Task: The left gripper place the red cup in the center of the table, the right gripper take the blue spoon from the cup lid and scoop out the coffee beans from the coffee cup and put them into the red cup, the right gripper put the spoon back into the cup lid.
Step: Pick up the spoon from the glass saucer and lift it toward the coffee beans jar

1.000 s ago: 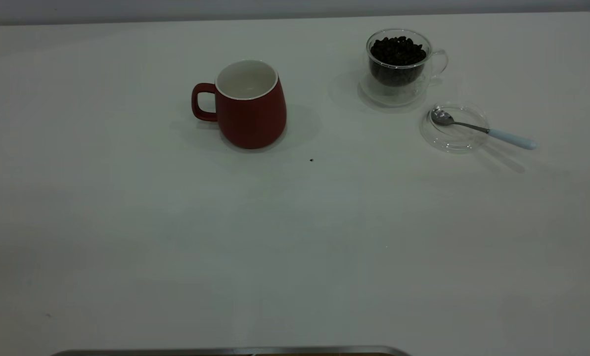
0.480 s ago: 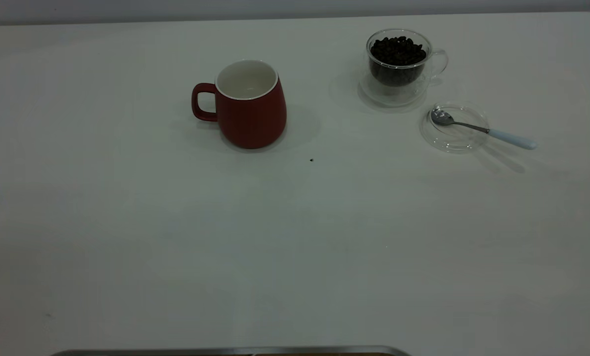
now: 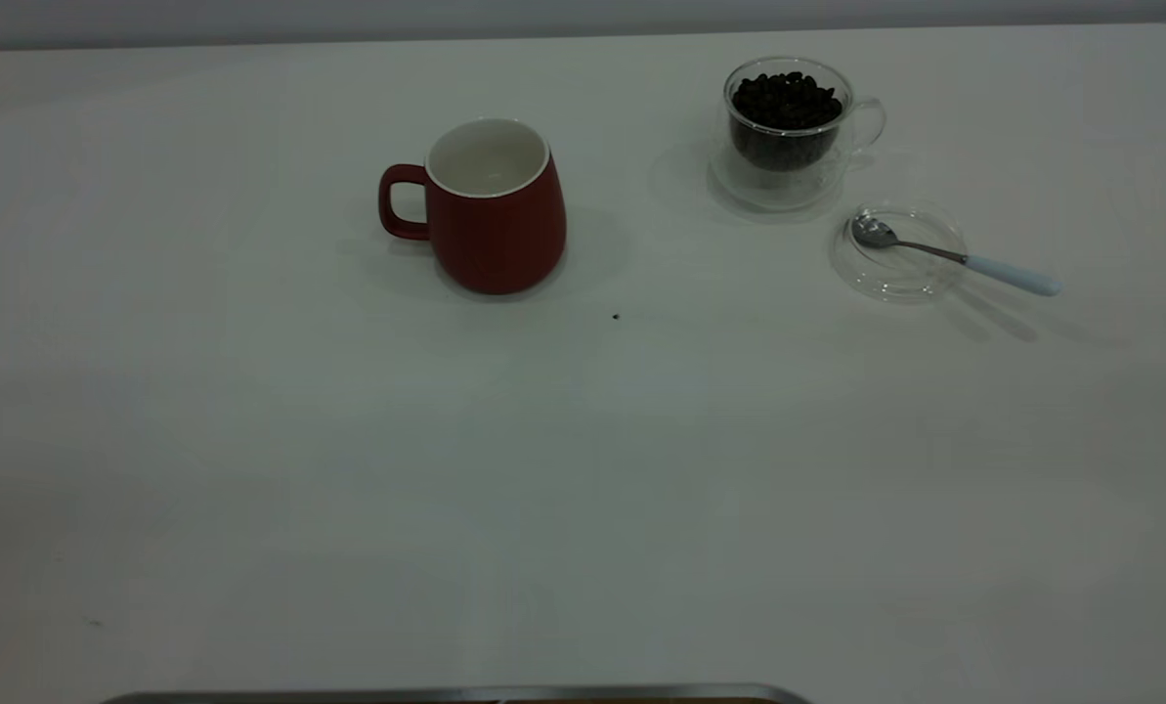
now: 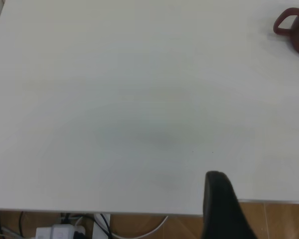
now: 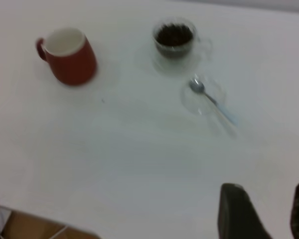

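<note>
Upright, the dark red cup (image 3: pixel 496 208) shows a white inside; right claw (image 5: pixel 266 211) fingers apart

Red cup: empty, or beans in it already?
Empty: the red cup stands upright, and its white inside shows no coffee beans.

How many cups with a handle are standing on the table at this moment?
2. The red cup stands near the middle of the table, towards the far side. The coffee cup, clear glass and holding coffee beans, stands to its right, just behind the cup lid.
</note>
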You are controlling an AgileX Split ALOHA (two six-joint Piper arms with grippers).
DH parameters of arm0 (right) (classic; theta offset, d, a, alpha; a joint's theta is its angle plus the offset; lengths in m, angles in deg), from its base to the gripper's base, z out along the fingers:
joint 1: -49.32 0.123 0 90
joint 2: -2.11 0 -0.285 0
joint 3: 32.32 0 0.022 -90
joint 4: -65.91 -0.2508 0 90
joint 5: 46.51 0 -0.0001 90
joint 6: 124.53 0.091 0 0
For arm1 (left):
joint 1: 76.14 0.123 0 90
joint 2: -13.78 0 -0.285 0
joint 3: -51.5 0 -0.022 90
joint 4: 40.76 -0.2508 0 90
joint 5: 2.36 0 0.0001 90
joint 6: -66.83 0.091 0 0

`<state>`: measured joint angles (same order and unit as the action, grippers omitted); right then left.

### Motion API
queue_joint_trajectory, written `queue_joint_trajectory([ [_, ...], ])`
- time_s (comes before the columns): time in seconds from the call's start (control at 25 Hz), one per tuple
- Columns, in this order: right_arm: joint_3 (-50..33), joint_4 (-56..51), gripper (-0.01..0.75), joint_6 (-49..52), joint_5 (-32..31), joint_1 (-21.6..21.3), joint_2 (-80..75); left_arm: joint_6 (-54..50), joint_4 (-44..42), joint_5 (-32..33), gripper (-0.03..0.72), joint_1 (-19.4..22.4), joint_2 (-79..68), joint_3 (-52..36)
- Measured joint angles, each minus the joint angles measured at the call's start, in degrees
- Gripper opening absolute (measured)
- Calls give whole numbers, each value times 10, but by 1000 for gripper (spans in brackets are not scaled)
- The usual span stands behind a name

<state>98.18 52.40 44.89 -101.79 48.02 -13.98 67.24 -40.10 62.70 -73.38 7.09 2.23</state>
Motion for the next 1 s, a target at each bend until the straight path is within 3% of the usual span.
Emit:
queue_joint_trajectory([
  [0.28,0,-100,461,-95,169,0,-201,-4,0,0,467,0,0,0],
  [0.68,4,-320,469,-254,332,0,-556,-1,0,0,467,0,0,0],
  [1.0,89,-489,469,-398,412,-3,-804,-1,0,0,467,0,0,0],
])
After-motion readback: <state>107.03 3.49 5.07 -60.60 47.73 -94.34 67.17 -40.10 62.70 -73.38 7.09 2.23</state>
